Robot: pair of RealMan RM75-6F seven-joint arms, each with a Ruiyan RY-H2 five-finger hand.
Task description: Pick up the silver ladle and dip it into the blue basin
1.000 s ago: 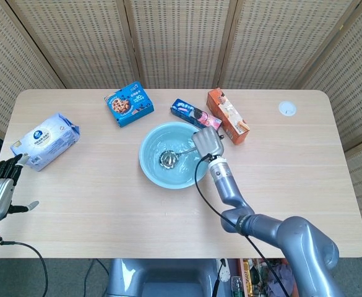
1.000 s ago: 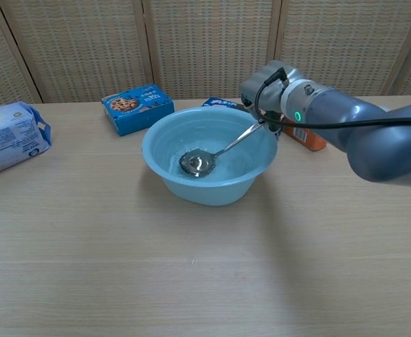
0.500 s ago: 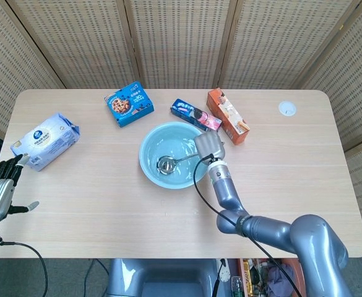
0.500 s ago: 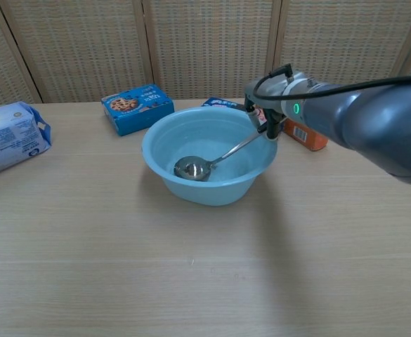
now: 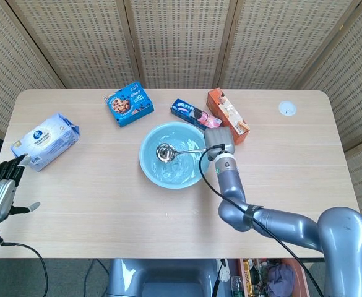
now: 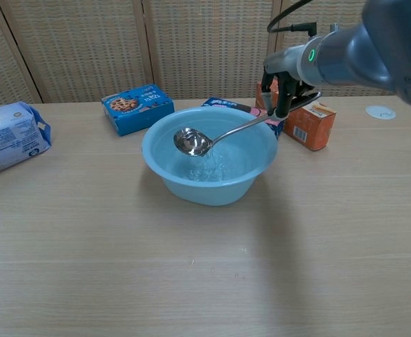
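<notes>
Right hand (image 6: 286, 84) beside orange carton (image 6: 305, 121), ladle (image 6: 223, 135) aloft

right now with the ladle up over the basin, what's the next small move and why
Probably lower the right hand a little, to bring the silver ladle back down. Its bowl hangs above the rippled water in the blue basin, clear of the rim, so a short straight drop should dip it.

Right hand (image 6: 287, 84) closed, raised (left hand (image 5: 0, 189) higher, fingers apart).
</notes>
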